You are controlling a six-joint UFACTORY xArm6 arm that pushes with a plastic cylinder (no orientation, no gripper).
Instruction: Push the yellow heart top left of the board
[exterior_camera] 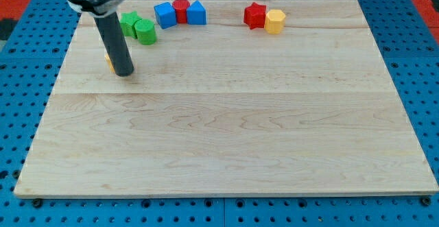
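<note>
Here, reckoning every place from our tip [125,73], left to right:

1. Yellow heart [109,63]: touching the tip's left side, almost wholly hidden behind the rod; only a sliver of yellow shows, so we cannot confirm its shape. It already lies in the upper left part of the board [226,145], which suggests the push is far along.
2. Tip: planted on the board. There are no jaws to be open or closed; the rod merely bears sideways on the heart, presumably to drive it further left and up.
3. Two green blocks [138,27]: just above and slightly right of the tip, touching each other; a star and a cylinder. We judge them near enough to be clipped by a careless stroke.
4. Blue block [164,14], red cylinder [181,9], second blue block [197,12]: up and right of the tip, a close row at the top edge.
5. Red star [255,15] and yellow hexagon [275,21]: well right of the tip, touching, out of the way.
</note>
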